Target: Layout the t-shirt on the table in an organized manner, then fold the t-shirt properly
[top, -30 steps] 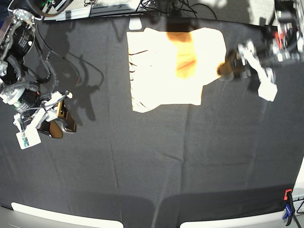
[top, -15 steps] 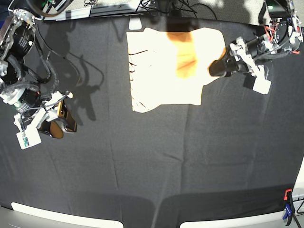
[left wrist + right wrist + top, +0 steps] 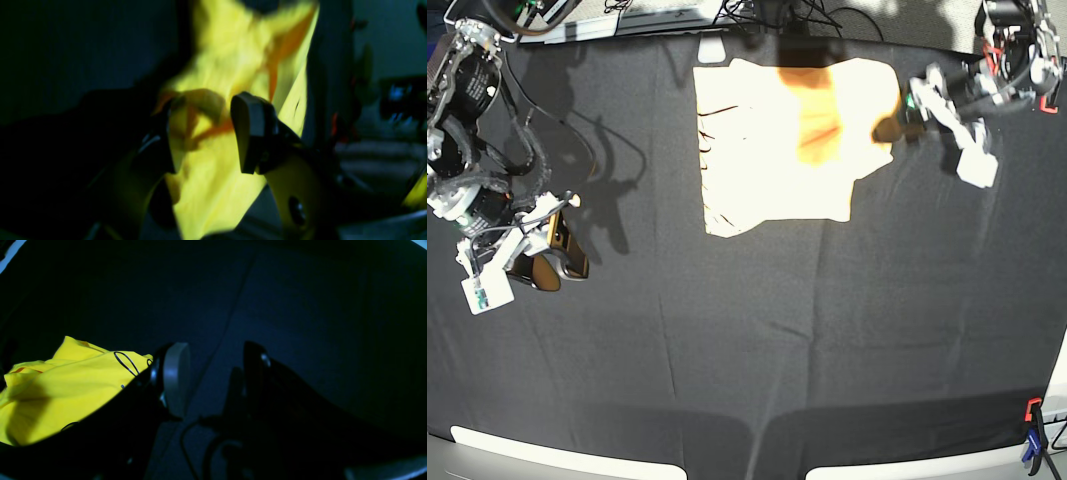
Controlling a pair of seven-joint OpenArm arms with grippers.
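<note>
The t-shirt [image 3: 767, 150] lies partly folded at the far middle of the table [image 3: 777, 350], glaring pale with an orange band down its centre. My left gripper [image 3: 890, 128] hovers at the shirt's right edge. In the blurred left wrist view its fingers [image 3: 250, 133] stand apart, and a bunched orange-edged fold of the t-shirt [image 3: 217, 60] shows beyond them. My left gripper [image 3: 203, 133] is part open and empty above that fold. My right gripper [image 3: 552, 265] hovers over bare cloth at the left, open and empty [image 3: 213, 373], with the t-shirt [image 3: 66, 386] off to its side.
Cables and equipment [image 3: 777, 15] run along the far edge behind the shirt. A red-and-blue clamp [image 3: 1033, 435] grips the near right corner. Thin black lines [image 3: 712, 150] mark the shirt's left edge. Creased black cloth covers the near half.
My left gripper moved in over the shirt's right edge, then shifted slightly toward the far side as its arm swung up. The right arm and the shirt's outline stayed as they were.
</note>
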